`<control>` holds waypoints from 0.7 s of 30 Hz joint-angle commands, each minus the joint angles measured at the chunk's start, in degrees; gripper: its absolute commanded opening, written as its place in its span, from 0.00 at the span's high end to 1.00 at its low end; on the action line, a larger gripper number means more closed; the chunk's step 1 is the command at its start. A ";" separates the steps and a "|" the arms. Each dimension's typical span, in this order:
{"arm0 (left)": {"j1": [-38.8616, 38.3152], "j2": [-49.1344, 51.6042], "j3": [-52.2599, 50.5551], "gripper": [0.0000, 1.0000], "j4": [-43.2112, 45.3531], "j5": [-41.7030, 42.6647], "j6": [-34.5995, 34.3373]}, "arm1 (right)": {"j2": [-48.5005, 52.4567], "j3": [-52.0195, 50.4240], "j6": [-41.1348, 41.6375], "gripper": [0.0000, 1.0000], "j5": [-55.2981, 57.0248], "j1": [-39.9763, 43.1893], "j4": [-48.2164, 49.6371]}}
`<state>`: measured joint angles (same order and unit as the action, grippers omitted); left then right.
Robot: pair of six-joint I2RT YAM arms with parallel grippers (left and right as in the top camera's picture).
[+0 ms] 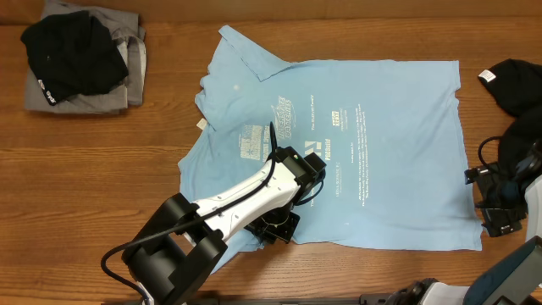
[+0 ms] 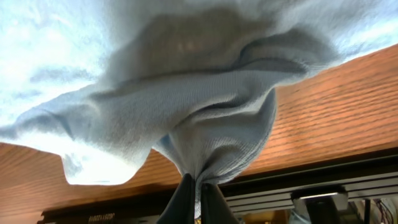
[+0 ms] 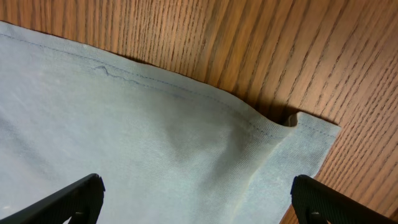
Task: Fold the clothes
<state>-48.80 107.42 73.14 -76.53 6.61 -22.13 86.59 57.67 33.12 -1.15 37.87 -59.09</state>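
The T-shirt (image 1: 381,169) lies spread, print up, across the middle of the table (image 1: 102,169), its collar toward the far left and its hem along the right. The left gripper (image 2: 194,186) is clenched on a small bunch of fabric at the near-left part of the shirt, and the cloth hangs in a gathered tent around the pinch. The bite looks thin, so a quick pull could let the fabric slip out. It is also hard to tell whether one layer or both are caught, and a one-layer hold would likely open the shirt rather than fold it. The right gripper (image 3: 199,199) stands released over the shirt's right near corner (image 3: 311,127), touching nothing. With nothing pinning that side, a strong drag by the left arm could slide the whole shirt and skew the fold. The table's near edge is close behind the left gripper, leaving little room to draw back. There is bare wood to the left, between the shirt and the black and grey pile (image 1: 80,59) at the far left. A black garment (image 1: 517,85) lies close to the right arm and could snag it.
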 commanded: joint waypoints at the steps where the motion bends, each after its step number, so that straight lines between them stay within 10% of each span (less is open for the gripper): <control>1: -0.35 -0.52 0.96 0.96 -0.13 -1.31 0.72 | -1.62 0.79 -0.17 0.00 -0.07 0.07 0.35; 21: 1.22 -0.50 0.96 0.96 18.62 -19.52 1.09 | -1.62 0.76 -0.17 0.00 -0.09 0.07 -0.15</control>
<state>-48.10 107.42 73.14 -58.87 -7.35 -22.11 86.59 57.67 32.99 -1.23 37.87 -59.40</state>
